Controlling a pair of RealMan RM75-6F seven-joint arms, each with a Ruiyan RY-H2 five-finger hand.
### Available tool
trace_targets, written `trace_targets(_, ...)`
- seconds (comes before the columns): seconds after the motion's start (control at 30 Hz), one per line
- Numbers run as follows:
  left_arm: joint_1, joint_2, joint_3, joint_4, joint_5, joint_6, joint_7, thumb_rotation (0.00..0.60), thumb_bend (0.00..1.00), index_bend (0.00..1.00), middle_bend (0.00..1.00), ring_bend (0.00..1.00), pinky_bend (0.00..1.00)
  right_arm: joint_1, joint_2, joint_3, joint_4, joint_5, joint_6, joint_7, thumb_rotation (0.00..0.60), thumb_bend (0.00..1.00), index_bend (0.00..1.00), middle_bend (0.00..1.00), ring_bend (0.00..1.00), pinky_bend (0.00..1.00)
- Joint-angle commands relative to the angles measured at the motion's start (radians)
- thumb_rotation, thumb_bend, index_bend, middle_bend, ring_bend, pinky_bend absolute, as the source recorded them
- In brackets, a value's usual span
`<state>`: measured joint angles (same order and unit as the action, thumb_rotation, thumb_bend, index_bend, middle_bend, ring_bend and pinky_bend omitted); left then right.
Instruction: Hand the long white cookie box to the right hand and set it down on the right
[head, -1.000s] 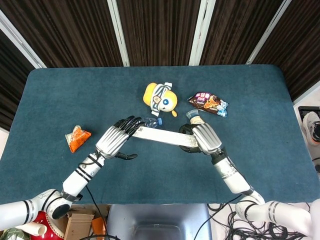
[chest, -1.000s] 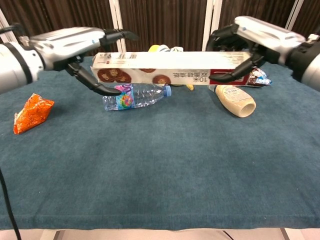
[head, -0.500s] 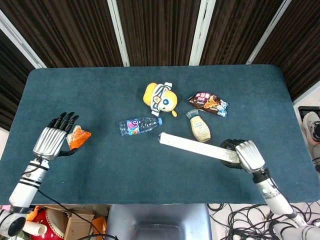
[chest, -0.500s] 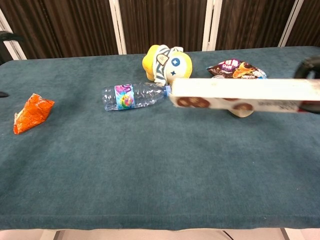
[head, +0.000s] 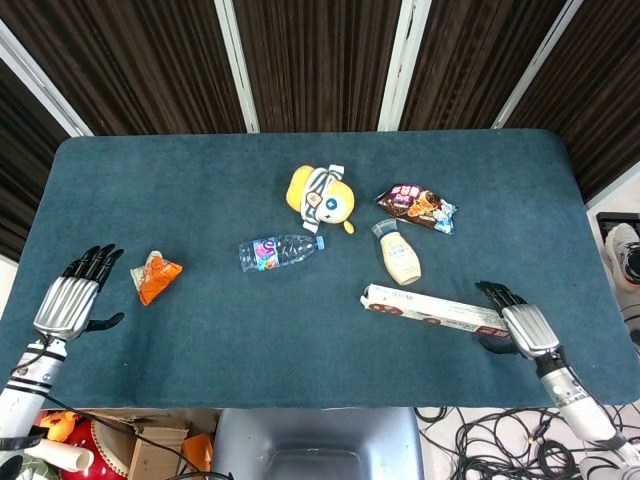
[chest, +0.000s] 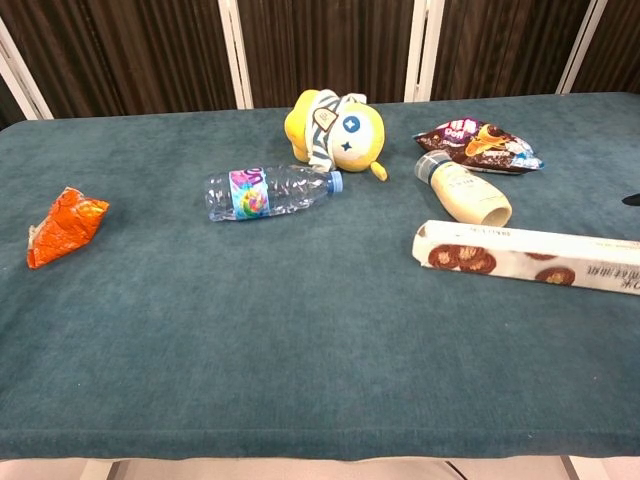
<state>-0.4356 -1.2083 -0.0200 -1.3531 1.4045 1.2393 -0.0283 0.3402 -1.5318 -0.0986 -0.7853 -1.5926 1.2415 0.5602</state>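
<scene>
Silvery plates are covering the right hand (head: 522, 326), which is sitting at the box's right end with dark fingers spread, seemingly released. White cardboard, the long cookie box (head: 434, 309) is lying flat on the table's (head: 200, 180) felt-like teal cloth, right of centre, just below a squat cream bottle (head: 400, 258). Set-down is looking finished; next the hand is needing only a clear withdrawal. Far left, the left hand (head: 68, 301) is hovering open, empty

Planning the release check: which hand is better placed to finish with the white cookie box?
The right hand: it is at the end of the long white cookie box, lying on the table's right side. The left hand hangs open far left, near the orange packet.
</scene>
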Motion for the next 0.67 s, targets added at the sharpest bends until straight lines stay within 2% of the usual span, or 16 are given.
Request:
trace_targets(0.03, 0.019, 0.011, 0.004, -0.023, 0.016, 0.026, 0.001, 0.566, 0.18, 0.04, 0.05, 0.02, 0.2, -0.028, 0.069, 0.01, -0.101, 0.003, 0.063, -0.058, 0.6, 0.07, 0.0, 0.0, 0.0, 0.15)
trace_targets(0.17, 0.067, 0.046, 0.027, -0.091, 0.024, 0.064, 0.025, 0.576, 0.2, 0.04, 0.05, 0.02, 0.2, -0.096, 0.209, 0.018, -0.306, 0.01, 0.187, -0.136, 0.6, 0.07, 0.0, 0.0, 0.0, 0.11)
trace_targets(0.23, 0.105, 0.075, 0.046, -0.159, 0.012, 0.084, 0.048, 0.594, 0.22, 0.03, 0.06, 0.03, 0.19, -0.153, 0.321, 0.013, -0.477, 0.055, 0.221, -0.291, 0.6, 0.07, 0.0, 0.0, 0.0, 0.05)
trace_targets(0.3, 0.156, 0.081, 0.065, -0.203, 0.019, 0.141, 0.072, 0.6, 0.24, 0.03, 0.06, 0.03, 0.18, -0.228, 0.404, 0.02, -0.661, 0.134, 0.286, -0.533, 0.6, 0.07, 0.0, 0.0, 0.0, 0.01)
trace_targets(0.37, 0.209, 0.06, 0.08, -0.215, 0.026, 0.21, 0.106, 0.6, 0.25, 0.02, 0.06, 0.03, 0.18, -0.291, 0.401, 0.042, -0.757, 0.173, 0.396, -0.688, 0.6, 0.07, 0.0, 0.0, 0.0, 0.0)
trace_targets(0.4, 0.243, 0.036, 0.089, -0.212, 0.039, 0.256, 0.122, 0.6, 0.26, 0.02, 0.06, 0.03, 0.18, -0.325, 0.381, 0.047, -0.781, 0.176, 0.453, -0.738, 0.6, 0.07, 0.0, 0.0, 0.0, 0.0)
trace_targets(0.47, 0.283, -0.004, 0.103, -0.18, 0.076, 0.316, 0.118, 0.6, 0.26, 0.02, 0.06, 0.03, 0.18, -0.354, 0.365, 0.038, -0.793, 0.164, 0.485, -0.763, 0.6, 0.07, 0.0, 0.0, 0.0, 0.0)
trace_targets(0.57, 0.31, -0.028, 0.129, -0.135, 0.121, 0.336, 0.094, 0.6, 0.26, 0.02, 0.07, 0.03, 0.17, -0.362, 0.379, 0.031, -0.798, 0.132, 0.48, -0.723, 0.6, 0.07, 0.0, 0.0, 0.0, 0.0)
trace_targets(0.67, 0.322, -0.031, 0.12, -0.124, 0.147, 0.364, 0.086, 0.6, 0.26, 0.01, 0.07, 0.04, 0.16, -0.365, 0.378, 0.048, -0.795, 0.143, 0.468, -0.729, 0.6, 0.07, 0.0, 0.0, 0.0, 0.0)
